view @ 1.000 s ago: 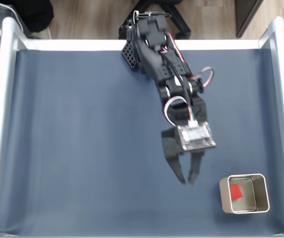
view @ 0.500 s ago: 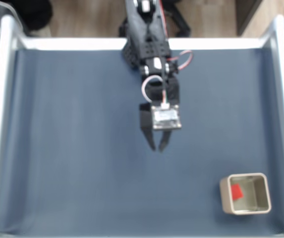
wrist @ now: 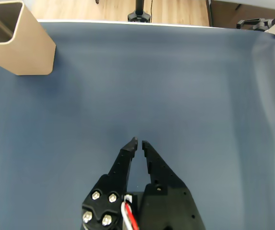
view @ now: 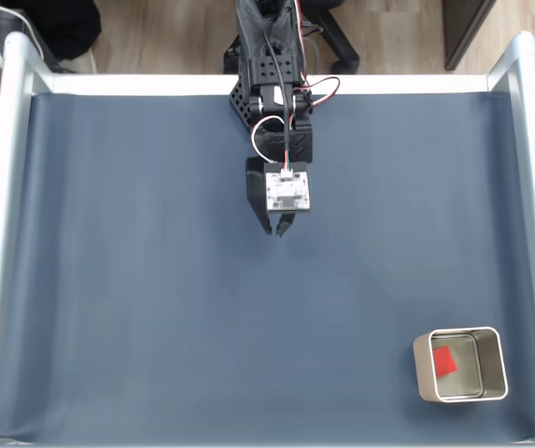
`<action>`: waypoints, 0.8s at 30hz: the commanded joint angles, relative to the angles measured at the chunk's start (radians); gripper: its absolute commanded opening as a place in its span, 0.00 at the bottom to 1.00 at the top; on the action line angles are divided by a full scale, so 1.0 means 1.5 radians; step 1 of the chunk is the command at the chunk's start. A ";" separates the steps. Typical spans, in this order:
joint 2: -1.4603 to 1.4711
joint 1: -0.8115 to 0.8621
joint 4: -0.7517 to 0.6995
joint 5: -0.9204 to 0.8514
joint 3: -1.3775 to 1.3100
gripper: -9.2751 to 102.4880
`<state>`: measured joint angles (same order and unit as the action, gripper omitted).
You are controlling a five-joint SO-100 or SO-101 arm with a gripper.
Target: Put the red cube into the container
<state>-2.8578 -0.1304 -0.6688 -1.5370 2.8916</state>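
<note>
The fixed view looked straight down from high above; the wrist view peered low, forward along the gripper (wrist: 138,142). Both shared the container (view: 460,365).

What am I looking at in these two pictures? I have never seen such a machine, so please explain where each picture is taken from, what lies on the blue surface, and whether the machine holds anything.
This is a small black robot arm on a table covered with a dark blue mat. At its end is a gripper: two fingers that pinch things.

The fixed view looks down from above. The arm reaches in from the top edge. Near the lower right corner stands the container, a small square metal tin, and the red cube lies inside it.

The wrist view comes from a camera riding on the arm, looking forward past the gripper. Its fingertips are nearly together with nothing between them, so the gripper holds nothing. The container appears there at the upper left; the cube inside cannot be seen from that angle.
</note>
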 commanded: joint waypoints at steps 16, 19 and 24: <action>-0.243 0.016 -0.192 0.078 0.159 0.08; -0.266 0.015 -0.228 0.093 0.159 0.08; -0.300 0.015 -0.273 0.115 0.159 0.08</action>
<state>-3.2843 -0.1074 -1.0569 -1.3790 3.1339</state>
